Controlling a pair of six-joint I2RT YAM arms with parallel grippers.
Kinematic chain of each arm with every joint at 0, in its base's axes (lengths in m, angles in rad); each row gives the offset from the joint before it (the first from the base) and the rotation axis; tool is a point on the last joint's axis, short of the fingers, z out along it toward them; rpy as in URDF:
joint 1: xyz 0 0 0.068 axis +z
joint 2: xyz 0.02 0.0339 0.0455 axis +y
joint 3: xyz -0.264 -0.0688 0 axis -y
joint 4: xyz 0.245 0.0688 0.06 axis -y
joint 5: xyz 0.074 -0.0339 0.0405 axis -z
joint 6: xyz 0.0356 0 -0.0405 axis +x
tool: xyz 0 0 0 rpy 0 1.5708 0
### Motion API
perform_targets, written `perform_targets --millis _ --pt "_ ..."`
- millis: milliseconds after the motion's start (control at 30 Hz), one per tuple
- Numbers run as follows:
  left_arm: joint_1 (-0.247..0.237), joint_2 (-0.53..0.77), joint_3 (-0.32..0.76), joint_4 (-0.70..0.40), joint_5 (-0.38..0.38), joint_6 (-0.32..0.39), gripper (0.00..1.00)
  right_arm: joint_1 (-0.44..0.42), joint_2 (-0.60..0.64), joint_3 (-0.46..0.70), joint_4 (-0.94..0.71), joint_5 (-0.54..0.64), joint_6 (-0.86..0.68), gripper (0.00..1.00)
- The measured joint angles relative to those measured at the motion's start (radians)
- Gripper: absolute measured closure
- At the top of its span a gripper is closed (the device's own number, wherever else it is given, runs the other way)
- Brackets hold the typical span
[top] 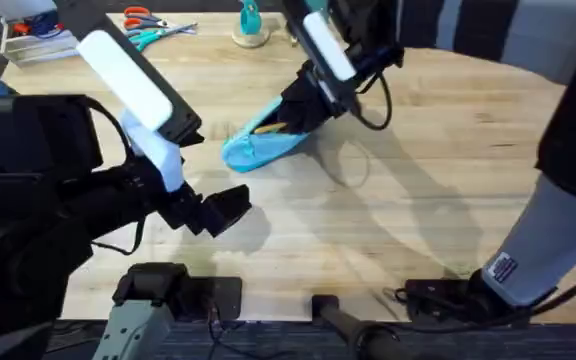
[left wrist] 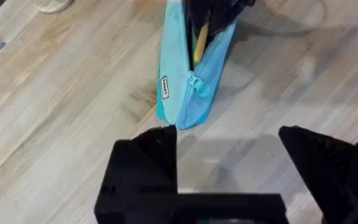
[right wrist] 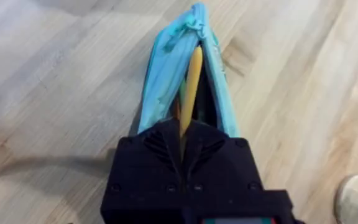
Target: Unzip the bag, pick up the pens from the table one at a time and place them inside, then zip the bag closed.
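Observation:
The light-blue bag (top: 253, 148) lies unzipped on the table (top: 418, 180), its mouth gaping toward the right gripper. My right gripper (top: 298, 115) sits at that open end, shut on a yellow pen (right wrist: 192, 74) that points down into the bag (right wrist: 160, 87). In the right wrist view the gripper (right wrist: 182, 134) pinches the pen's rear end. My left gripper (top: 218, 210) hovers open just short of the bag's closed end. In the left wrist view the bag (left wrist: 179, 93) and the pen (left wrist: 199, 43) lie beyond the open gripper (left wrist: 229, 149), with the zipper pull (left wrist: 197, 84) on the bag's side.
Teal- and orange-handled scissors (top: 148, 30) lie at the table's far left, beside a white tray (top: 33, 42). A teal item on a round base (top: 251, 30) stands at the far edge. Bare wood stretches right of the bag.

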Motion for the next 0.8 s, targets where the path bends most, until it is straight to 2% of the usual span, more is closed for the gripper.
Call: perform_targets --millis 500,533,633,733,767,800 --pt "0.0 0.0 0.0 0.0 0.0 0.0 0.006 0.021 0.023 0.0 0.037 0.032 0.0 0.969" --pt "0.0 0.0 0.0 0.0 0.0 0.0 0.007 0.021 0.023 0.0 0.037 0.032 0.002 0.939" --pt "0.0 0.0 0.0 0.0 0.0 0.0 0.006 0.023 0.023 0.0 0.044 0.035 0.001 0.541" --pt "0.0 0.0 0.0 0.0 0.0 0.0 0.006 0.025 0.023 0.001 0.052 0.036 0.0 0.095" --pt "0.0 0.0 0.0 0.0 0.0 0.0 0.008 0.025 0.023 0.002 0.056 0.036 -0.003 0.032" --pt "0.0 0.0 0.0 0.0 0.0 0.0 0.007 0.025 0.023 0.003 0.056 0.037 -0.003 0.011"
